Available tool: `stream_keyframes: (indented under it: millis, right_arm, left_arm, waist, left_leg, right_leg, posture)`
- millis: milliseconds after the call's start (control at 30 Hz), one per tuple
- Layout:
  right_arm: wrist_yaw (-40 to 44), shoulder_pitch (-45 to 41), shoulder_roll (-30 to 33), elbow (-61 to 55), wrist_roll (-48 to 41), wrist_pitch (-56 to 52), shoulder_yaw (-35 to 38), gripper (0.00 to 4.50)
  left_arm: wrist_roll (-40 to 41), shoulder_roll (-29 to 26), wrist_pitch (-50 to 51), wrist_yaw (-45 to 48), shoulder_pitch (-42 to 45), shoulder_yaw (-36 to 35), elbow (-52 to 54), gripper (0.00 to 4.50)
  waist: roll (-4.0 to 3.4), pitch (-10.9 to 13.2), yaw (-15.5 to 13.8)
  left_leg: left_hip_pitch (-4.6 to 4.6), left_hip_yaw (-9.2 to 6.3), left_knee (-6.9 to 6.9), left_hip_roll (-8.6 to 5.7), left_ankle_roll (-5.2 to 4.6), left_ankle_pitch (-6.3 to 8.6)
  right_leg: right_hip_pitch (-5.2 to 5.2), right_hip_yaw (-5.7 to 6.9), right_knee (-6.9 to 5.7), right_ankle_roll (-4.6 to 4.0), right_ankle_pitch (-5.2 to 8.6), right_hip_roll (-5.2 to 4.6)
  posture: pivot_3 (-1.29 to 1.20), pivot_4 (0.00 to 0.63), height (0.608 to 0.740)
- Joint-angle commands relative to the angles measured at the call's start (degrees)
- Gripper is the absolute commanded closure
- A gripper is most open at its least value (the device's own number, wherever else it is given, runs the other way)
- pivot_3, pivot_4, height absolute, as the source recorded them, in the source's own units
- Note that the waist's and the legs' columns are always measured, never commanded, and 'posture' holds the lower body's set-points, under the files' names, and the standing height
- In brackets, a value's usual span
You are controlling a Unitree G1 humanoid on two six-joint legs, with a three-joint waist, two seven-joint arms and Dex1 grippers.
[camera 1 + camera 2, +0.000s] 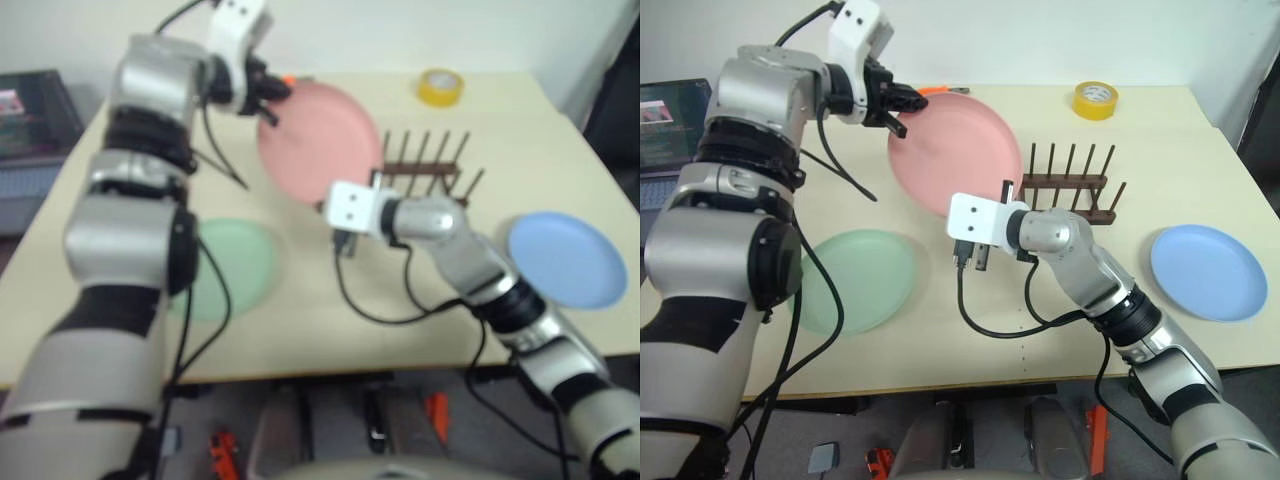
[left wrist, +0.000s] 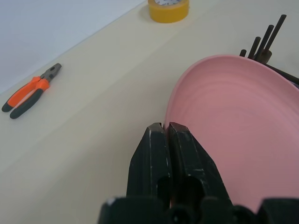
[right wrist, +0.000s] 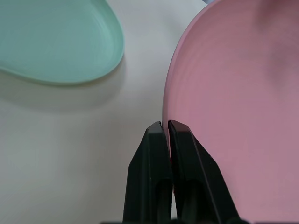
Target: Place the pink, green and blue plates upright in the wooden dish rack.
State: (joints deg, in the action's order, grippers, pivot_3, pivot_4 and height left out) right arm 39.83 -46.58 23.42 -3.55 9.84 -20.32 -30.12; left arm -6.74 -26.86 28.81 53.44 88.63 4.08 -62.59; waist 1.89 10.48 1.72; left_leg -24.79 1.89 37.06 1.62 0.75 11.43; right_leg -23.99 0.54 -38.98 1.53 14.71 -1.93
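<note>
The pink plate (image 1: 960, 150) is raised off the table and tilted, just left of the wooden dish rack (image 1: 1070, 185). My left gripper (image 2: 167, 126) is shut on the plate's far left rim. My right gripper (image 3: 166, 125) is shut on its near rim. The green plate (image 1: 855, 280) lies flat on the table at the near left. Lying flat at the right, nearer than the rack, is the blue plate (image 1: 1208, 272). The rack's dark pegs stand upright with nothing between them.
A roll of yellow tape (image 1: 1095, 100) sits at the table's far edge behind the rack. Orange-and-black pliers (image 2: 30, 91) lie on the table at the back left. A dark screen (image 1: 665, 115) stands off the table's left side. Cables hang from both arms.
</note>
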Motion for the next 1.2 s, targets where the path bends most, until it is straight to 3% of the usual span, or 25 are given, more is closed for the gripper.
stream_keyframes:
  millis: [33,333,367,633,800,900,1000,1200]
  right_arm:
    - [-1.15,-1.37,-0.39,-0.74,0.62,1.56,4.02,4.5]
    - [-1.25,-1.72,-2.97,-1.3,-1.2,4.08,7.48,4.5]
    - [-1.19,-1.81,-3.38,-1.48,-1.68,3.95,8.09,4.5]
    - [0.26,-4.42,-6.72,-5.03,-9.51,-1.88,14.84,4.5]
    - [-0.23,-8.42,-6.46,-7.57,-19.58,-10.16,25.37,4.5]
    - [-0.43,-11.4,-2.27,-6.94,-27.42,-16.29,36.02,4.5]
    - [-0.61,-15.17,2.92,-4.47,-35.63,-23.43,45.43,4.5]
    - [-1.55,-19.47,11.64,4.28,-47.55,-35.42,57.46,4.5]
  left_arm:
    - [0.93,-0.63,-0.26,0.79,2.48,-0.24,2.36,3.53]
    - [2.0,-3.25,-3.29,1.11,2.52,-1.94,1.72,0.23]
    - [3.1,-3.8,-2.8,1.21,3.13,-3.13,1.49,0.04]
    - [12.84,-12.69,0.8,6.98,7.5,-12.41,2.53,0.04]
    - [20.46,-21.46,3.7,19.12,0.17,-17.03,10.24,0.04]
    - [24.87,-21.47,5.68,24.72,-11.67,-16.72,22.52,0.04]
    - [25.22,-18.61,6.0,23.85,-21.7,-12.81,34.34,0.04]
    - [24.45,-13.29,4.32,22.08,-31.86,-5.41,47.04,0.04]
  waist:
    - [0.0,0.0,-0.01]
    - [0.0,0.0,0.1]
    - [0.0,0.0,0.12]
    - [0.06,0.08,0.3]
    - [0.04,0.09,0.32]
    - [0.04,0.09,-0.32]
    - [0.05,0.08,-1.62]
    - [0.1,0.05,-1.72]
  left_leg:
    - [0.0,0.0,0.0,0.0,0.0,0.0]
    - [0.0,0.0,-0.02,0.02,0.0,0.0]
    - [0.0,0.0,-0.02,0.02,0.0,0.0]
    - [-0.03,0.01,-0.07,0.07,0.01,-0.01]
    - [0.01,-0.03,-0.07,0.19,0.11,-0.06]
    - [0.03,-0.09,-0.09,0.32,0.23,-0.13]
    - [0.03,-0.14,0.0,0.2,0.17,-0.2]
    - [0.05,-0.07,-0.02,0.12,0.0,-0.29]
  right_leg:
    - [0.0,0.0,0.0,0.01,0.0,0.0]
    - [-0.03,-0.01,-0.01,0.0,0.0,0.03]
    - [-0.02,0.0,-0.01,-0.01,0.0,0.03]
    - [-0.08,-0.02,0.0,-0.02,-0.01,0.08]
    - [-0.07,0.03,-0.08,-0.08,0.01,0.06]
    - [-0.02,0.08,-0.11,-0.14,0.01,-0.08]
    - [0.21,0.16,-0.03,-0.2,-0.02,-0.3]
    - [0.26,0.08,0.06,-0.25,-0.12,-0.34]
  posture:
    - [0.0,0.15,0.74]
    - [0.0,0.15,0.74]
    - [0.0,0.15,0.74]
    - [0.0,0.15,0.74]
    - [0.0,0.15,0.74]
    - [0.0,0.15,0.74]
    - [0.0,0.15,0.74]
    - [0.0,0.15,0.74]
